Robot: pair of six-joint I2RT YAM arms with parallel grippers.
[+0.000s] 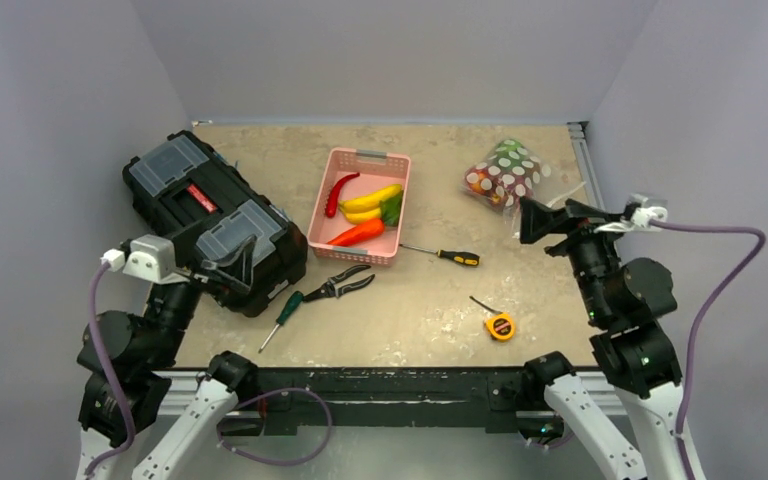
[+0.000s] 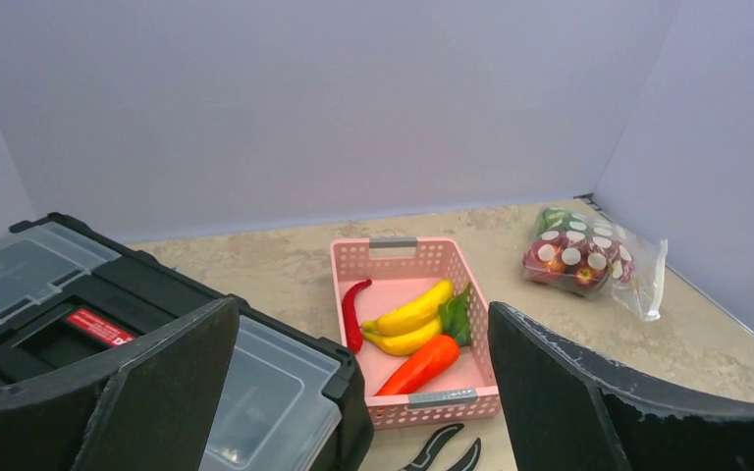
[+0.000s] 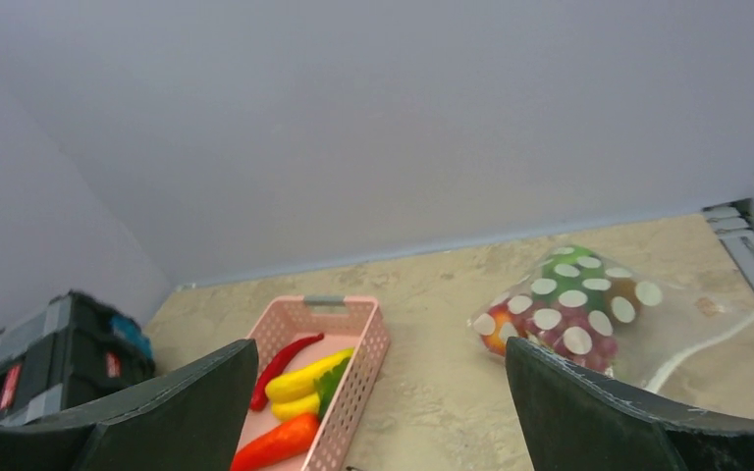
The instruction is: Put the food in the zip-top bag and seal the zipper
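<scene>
The zip-top bag [image 1: 505, 172] [image 2: 583, 257] [image 3: 569, 312] lies at the back right of the table. It is clear with white dots and holds red, purple and green food. Its zipper [image 3: 699, 351] is a whitish strip at the right end. A red chili [image 1: 340, 192], yellow bananas [image 1: 370, 200] and a carrot [image 1: 358, 233] lie in the pink basket [image 1: 370, 154] at centre. My left gripper [image 1: 232, 262] [image 2: 361, 329] hangs open above the toolbox. Near the bag's front edge, my right gripper [image 1: 548, 215] [image 3: 381, 355] hangs open. Neither holds anything.
A black toolbox [image 1: 210, 215] fills the left side under my left gripper. In front of the basket lie pliers [image 1: 340, 287], a green screwdriver [image 1: 282, 315], a yellow-and-black screwdriver [image 1: 445, 255] and an orange tape measure [image 1: 500, 325]. Grey walls enclose the table.
</scene>
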